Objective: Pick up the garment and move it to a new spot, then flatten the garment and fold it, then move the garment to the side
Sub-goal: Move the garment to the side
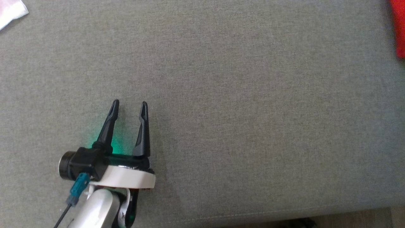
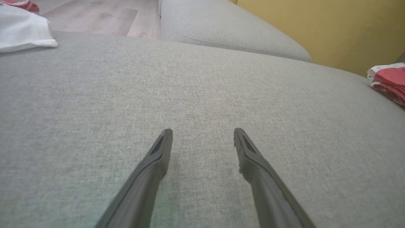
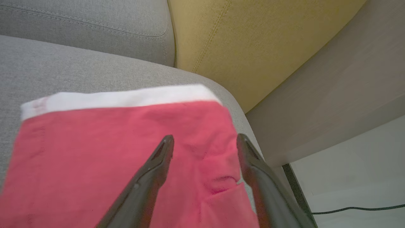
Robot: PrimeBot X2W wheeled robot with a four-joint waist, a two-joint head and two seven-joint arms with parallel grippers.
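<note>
The garment (image 3: 104, 152) is red with a white band along its far edge, folded flat on the grey sofa seat near the seat's right end. It also shows as a red strip (image 1: 399, 27) at the head view's right edge and as a folded red and white pile (image 2: 387, 80) at the left wrist view's right edge. My right gripper (image 3: 205, 139) hovers over the garment's right part, open, with nothing between its fingers. My left gripper (image 1: 130, 106) is open over bare grey seat, far left of the garment, and empty (image 2: 203, 132).
A red and white cloth (image 2: 22, 31) lies at the seat's far left corner (image 1: 11, 12). A second grey cushion (image 2: 227, 28) and a yellow cushion (image 3: 253, 41) stand behind the seat. Past the seat's right end the sofa drops to a pale floor with a black cable (image 3: 357, 209).
</note>
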